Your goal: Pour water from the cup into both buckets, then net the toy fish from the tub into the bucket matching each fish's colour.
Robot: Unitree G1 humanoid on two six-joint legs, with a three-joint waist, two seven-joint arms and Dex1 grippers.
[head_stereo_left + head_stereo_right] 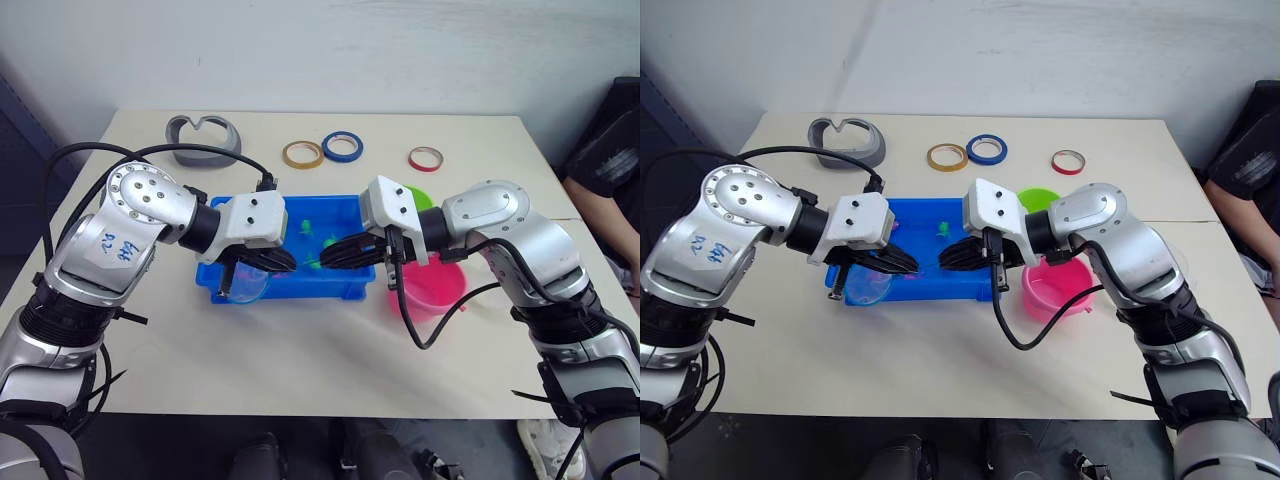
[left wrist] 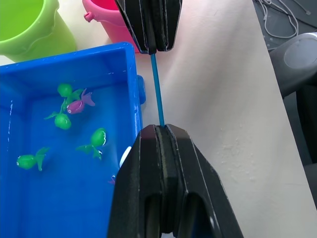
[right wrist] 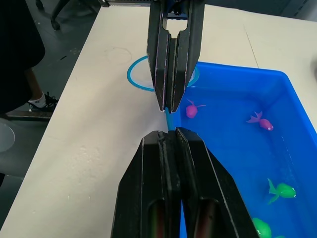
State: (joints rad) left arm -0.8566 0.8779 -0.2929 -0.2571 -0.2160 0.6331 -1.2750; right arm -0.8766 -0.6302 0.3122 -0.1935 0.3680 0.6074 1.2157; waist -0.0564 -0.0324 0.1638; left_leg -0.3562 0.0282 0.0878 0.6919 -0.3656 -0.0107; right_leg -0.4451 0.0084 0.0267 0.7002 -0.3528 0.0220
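Hands meet over the near rim of the tub [image 1: 228, 288]: the left hand [image 2: 159, 130] and the right hand [image 3: 168, 132] are both clamped shut on the thin blue handle of the net [image 2: 157, 89], facing each other along it, so only a short stretch of handle shows between them. The net's light blue hoop [image 3: 138, 82] sits at the tub's near left corner, over the bench [image 1: 300, 360], partly hidden behind the left hand; whether it touches the bench cannot be told. In the water lie the toy fish [image 2: 98, 137], several green and a few pink, some covered by the two hands in the head views. Just right of the tub stands the pink bucket [image 1: 436, 290], its left part cut off by the right arm; beyond it the green bucket [image 1: 1042, 198] peeks out behind the right wrist. Farther back on the bench lie a grey curved object [image 1: 203, 139] and three tape rings, yellow [image 1: 302, 154], blue [image 1: 342, 146] and red [image 1: 425, 158]. A person's dark sleeve [image 1: 610, 150] shows at the far right edge.
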